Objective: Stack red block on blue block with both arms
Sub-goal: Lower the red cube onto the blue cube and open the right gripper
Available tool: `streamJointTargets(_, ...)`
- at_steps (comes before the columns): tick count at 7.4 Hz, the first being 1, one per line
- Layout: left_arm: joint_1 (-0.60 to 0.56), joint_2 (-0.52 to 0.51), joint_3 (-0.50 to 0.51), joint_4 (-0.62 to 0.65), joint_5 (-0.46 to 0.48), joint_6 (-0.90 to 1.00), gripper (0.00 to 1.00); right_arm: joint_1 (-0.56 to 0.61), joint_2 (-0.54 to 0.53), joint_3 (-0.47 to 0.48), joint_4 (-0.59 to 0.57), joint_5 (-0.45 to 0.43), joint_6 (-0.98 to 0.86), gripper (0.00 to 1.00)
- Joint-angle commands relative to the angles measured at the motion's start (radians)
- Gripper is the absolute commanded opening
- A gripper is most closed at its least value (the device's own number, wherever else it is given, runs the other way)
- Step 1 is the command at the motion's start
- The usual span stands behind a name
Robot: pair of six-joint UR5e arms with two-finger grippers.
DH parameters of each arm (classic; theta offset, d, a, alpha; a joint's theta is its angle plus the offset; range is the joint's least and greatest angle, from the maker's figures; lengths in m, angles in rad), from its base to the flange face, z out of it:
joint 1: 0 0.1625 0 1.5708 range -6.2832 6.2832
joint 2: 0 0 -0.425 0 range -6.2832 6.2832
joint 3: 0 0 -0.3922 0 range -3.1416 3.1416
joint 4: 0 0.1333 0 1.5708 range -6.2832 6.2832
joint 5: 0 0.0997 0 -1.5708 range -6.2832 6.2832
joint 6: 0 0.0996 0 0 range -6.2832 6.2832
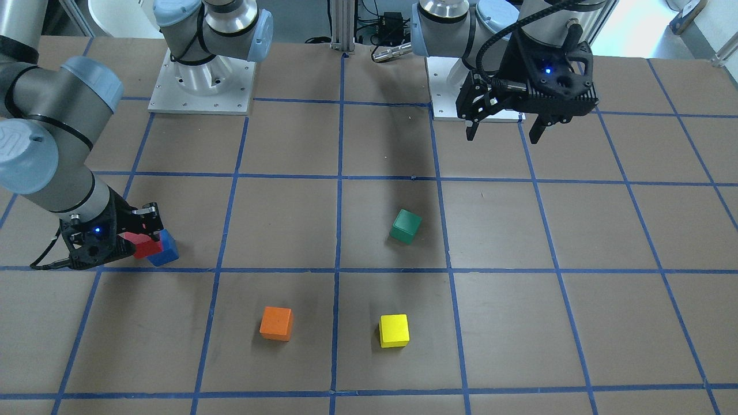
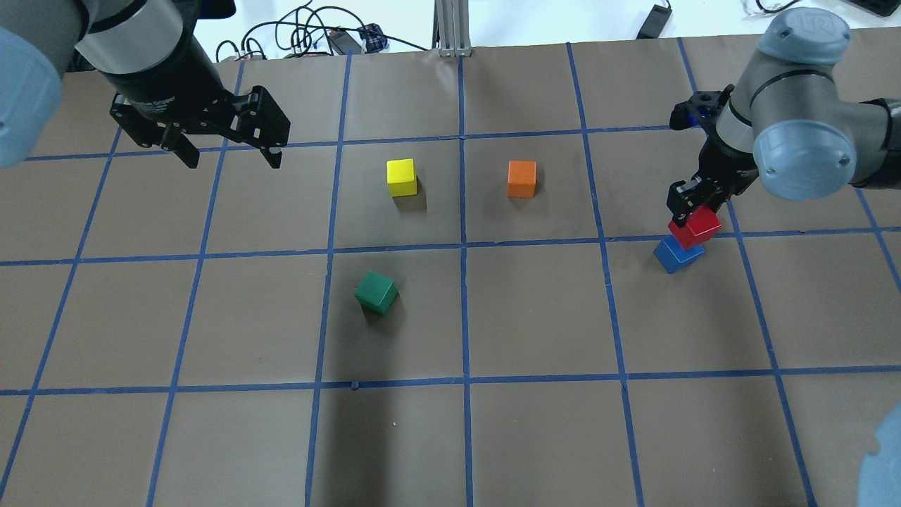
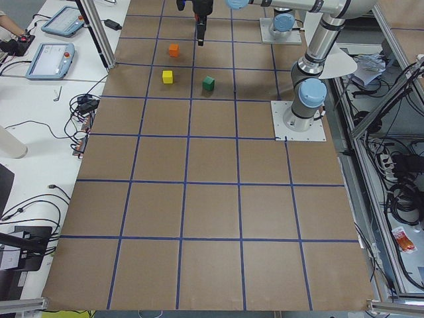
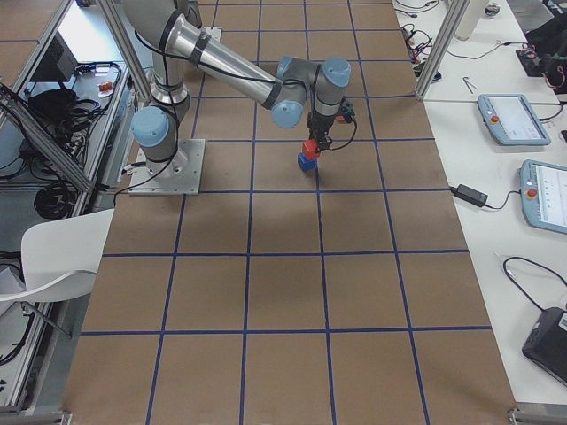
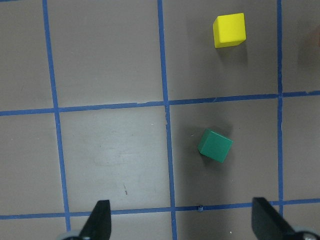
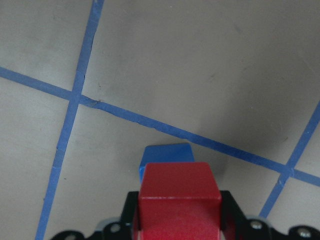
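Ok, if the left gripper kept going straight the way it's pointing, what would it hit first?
Probably the bare table, near a blue tape line. The left gripper is open and aimed downward with nothing between its fingers. The green block sits off to one side, though depth is hard to judge.

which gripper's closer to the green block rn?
Left. The left gripper hovers open above the table, up and left of the green block in the overhead view. The right gripper is farther off on the right, shut on the red block over the blue block.
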Motion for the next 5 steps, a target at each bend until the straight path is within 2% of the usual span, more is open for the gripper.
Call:
streamJointTargets(1, 0.000, 0.001, -0.002, -0.001, 0.001, 0.000, 1.00, 0.000, 0.001, 0.017, -0.002, 0.004, 0.000, 0.00)
streamJointTargets(3, 0.000, 0.001, 0.000, 0.000, -0.001, 0.000, 1.00, 0.002, 0.004, 0.020, -0.004, 0.004, 0.002, 0.00)
streamJointTargets(4, 0.000, 0.001, -0.002, -0.001, -0.001, 0.000, 1.00, 0.002, 0.004, 0.027, -0.006, 0.005, 0.002, 0.13)
streamJointTargets(5, 0.000, 0.001, 0.000, 0.000, 0.004, -0.002, 1.00, 0.000, 0.004, 0.032, -0.006, 0.002, -0.004, 0.60)
